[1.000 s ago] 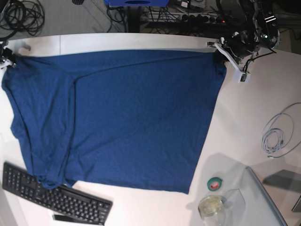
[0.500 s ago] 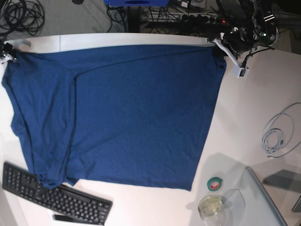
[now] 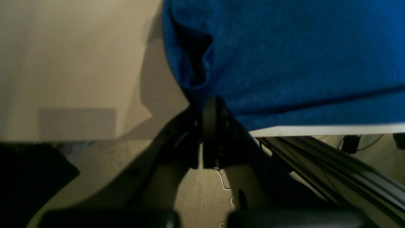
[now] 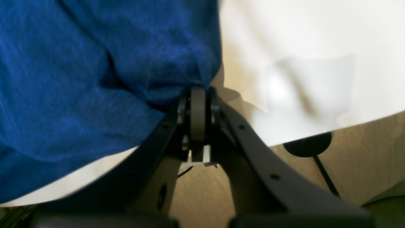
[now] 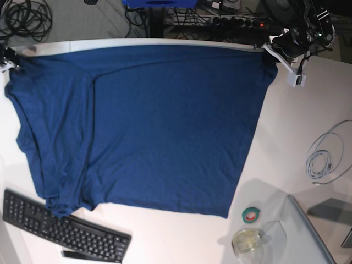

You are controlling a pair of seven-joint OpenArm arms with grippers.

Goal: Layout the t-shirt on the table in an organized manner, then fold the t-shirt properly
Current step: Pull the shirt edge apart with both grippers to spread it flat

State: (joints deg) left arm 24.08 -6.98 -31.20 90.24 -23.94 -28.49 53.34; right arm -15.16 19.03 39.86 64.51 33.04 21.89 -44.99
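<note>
Both claws are pinching the far corners of the t-shirt (image 5: 148, 126), left gripper (image 3: 210, 104) and right gripper (image 4: 197, 91), at the table's (image 5: 291, 143) far edge, so keep your pull level and lower together to smooth that folded-over left side.

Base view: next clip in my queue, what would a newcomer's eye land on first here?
The t-shirt, spread nearly flat across most of the table, its far edge at the table's far rim. Then the left gripper and right gripper, each shut on a far corner of the shirt. A keyboard lies at the near left, the shirt's bunched corner touching it.
</note>
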